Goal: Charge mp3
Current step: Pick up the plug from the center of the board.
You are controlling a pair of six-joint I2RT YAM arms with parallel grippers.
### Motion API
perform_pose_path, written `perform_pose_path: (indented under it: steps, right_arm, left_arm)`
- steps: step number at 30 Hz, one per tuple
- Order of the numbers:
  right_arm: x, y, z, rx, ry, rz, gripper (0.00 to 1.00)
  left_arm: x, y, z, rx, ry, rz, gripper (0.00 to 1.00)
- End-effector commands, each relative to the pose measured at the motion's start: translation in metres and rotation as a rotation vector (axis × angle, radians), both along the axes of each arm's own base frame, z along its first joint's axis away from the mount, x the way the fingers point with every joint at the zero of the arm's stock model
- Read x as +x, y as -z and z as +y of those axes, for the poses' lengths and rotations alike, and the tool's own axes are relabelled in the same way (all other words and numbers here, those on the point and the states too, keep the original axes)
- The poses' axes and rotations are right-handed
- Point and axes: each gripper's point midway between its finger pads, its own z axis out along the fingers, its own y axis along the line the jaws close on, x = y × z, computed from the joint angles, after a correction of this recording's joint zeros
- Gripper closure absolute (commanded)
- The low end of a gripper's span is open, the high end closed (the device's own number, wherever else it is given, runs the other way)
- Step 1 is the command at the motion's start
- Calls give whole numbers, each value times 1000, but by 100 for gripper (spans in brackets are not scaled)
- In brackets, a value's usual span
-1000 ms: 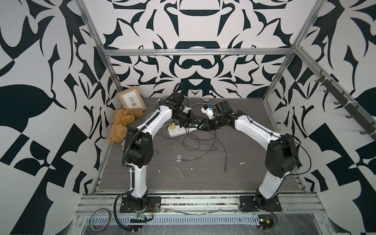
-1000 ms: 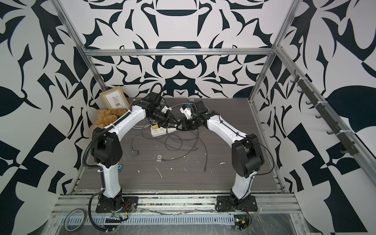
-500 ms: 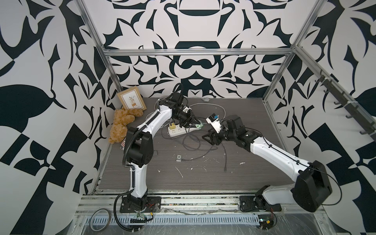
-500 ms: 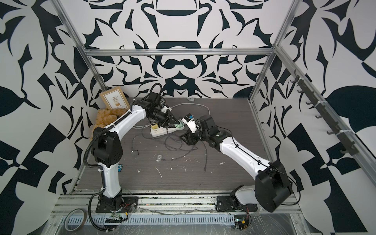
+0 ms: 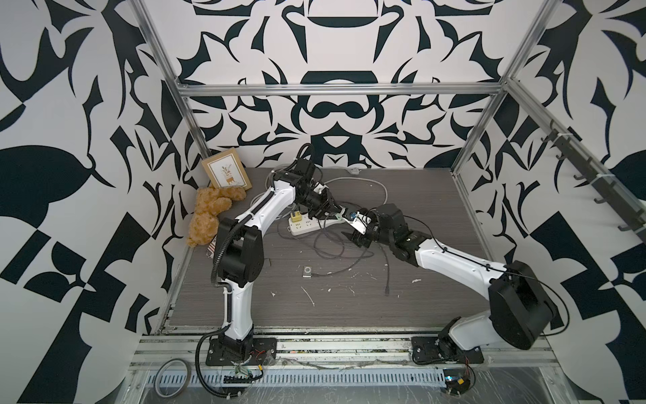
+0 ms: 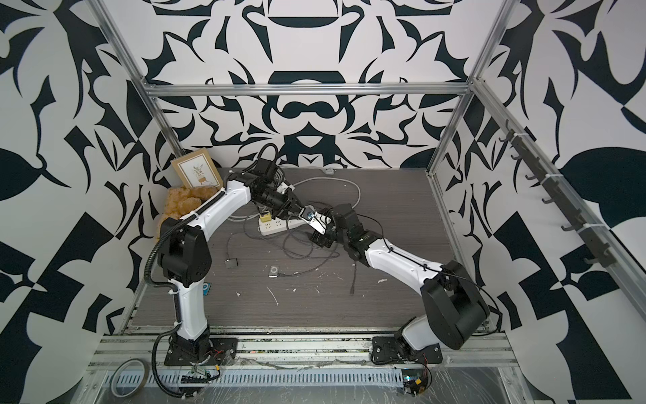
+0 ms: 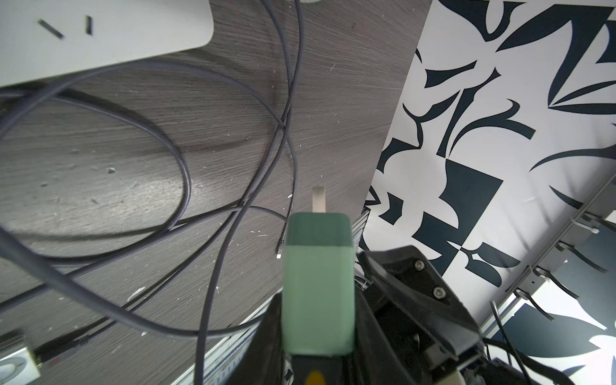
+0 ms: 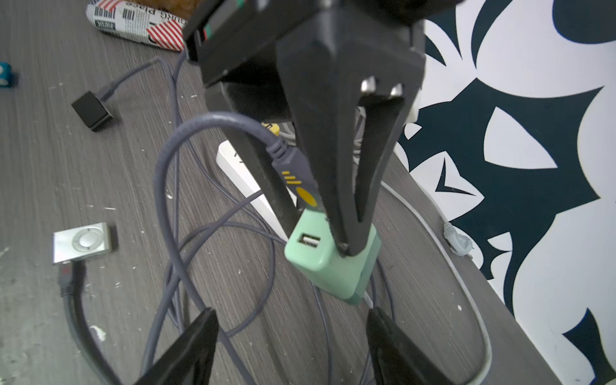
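**A:** Where's the mp3 player?

**B:** The mp3 player [image 5: 307, 271] lies flat on the table [image 5: 419, 196], on the near side of the power strip [image 5: 303, 227] and roughly midway between the two arms. It is well apart from both pincers. A dark cable [image 8: 66, 278] with a red-marked plug is pushed into one edge of it.

**A:** And the left gripper?

**B:** The left gripper [image 8: 321, 233] is clamped on a green charger [image 8: 330, 266] and holds it off the table, above the right end of the strip. A grey cable [image 8: 216, 116] runs to a plug seated in the charger's end face, beside an empty USB port.

**A:** Is the right one holding anything?

**B:** No. The right gripper [image 8: 290, 321] has its jaws spread wide with nothing between them. It sits just right of the charger, and in its wrist view neither finger touches the charger.
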Motion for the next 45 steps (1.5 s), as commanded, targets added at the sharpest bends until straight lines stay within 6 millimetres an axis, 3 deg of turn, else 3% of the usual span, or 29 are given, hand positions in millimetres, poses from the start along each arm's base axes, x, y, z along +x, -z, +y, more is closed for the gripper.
perform_pose_path:
  steps: [1, 7, 13, 21, 33, 39, 45]
  right_arm:
    - [21, -39, 10, 15, -10, -180, 27]
    - [30, -45, 15, 5, -6, -220, 33]
    - [28, -46, 23, -20, -16, -242, 46]
    - [26, -31, 29, -74, -24, -234, 61]
    - [26, -18, 29, -160, -15, -275, 57]
    - [20, -18, 23, -176, -18, -282, 42]
    - [19, -15, 19, -181, -3, -290, 41]
  left_arm:
    - [-5, -9, -3, -17, 9, 12, 100]
    - [-8, -8, -4, -16, 12, 16, 100]
    - [-9, -7, -5, -19, 16, 24, 100]
    - [-9, -10, -7, -30, 20, 28, 100]
    - [-11, -11, -8, -37, 23, 36, 100]
    - [-11, -12, -8, -42, 26, 38, 100]
    - [-10, -13, -9, -45, 29, 37, 100]
